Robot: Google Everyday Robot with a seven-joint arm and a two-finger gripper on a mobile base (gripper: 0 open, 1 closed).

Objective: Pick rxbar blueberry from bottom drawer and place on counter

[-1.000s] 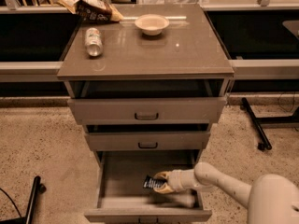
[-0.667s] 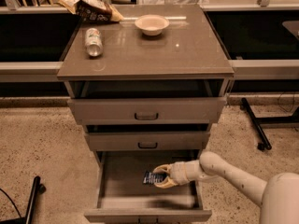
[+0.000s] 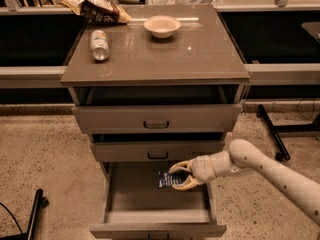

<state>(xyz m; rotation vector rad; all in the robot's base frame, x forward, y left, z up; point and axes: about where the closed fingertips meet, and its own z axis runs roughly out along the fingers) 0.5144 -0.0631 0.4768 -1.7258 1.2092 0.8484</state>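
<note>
The bottom drawer (image 3: 131, 202) is pulled open below two shallower drawers. My gripper (image 3: 173, 178) reaches in from the right over the drawer's back part. Its fingers are closed around the rxbar blueberry (image 3: 164, 179), a small dark blue bar with white lettering, held well above the drawer floor. The counter (image 3: 200, 51) is the glossy grey-brown cabinet top above.
On the counter lie a soda can (image 3: 100, 38) on its side, a white bowl (image 3: 162, 26) and a brown-and-yellow snack bag (image 3: 97, 10) at the back left. The top drawer (image 3: 156, 117) and middle drawer (image 3: 157, 151) stick out slightly above my gripper. A black stand leg (image 3: 272, 131) is on the floor at the right.
My arm has risen and the gripper has lifted well up with the blue bar in it, off the drawer floor.
</note>
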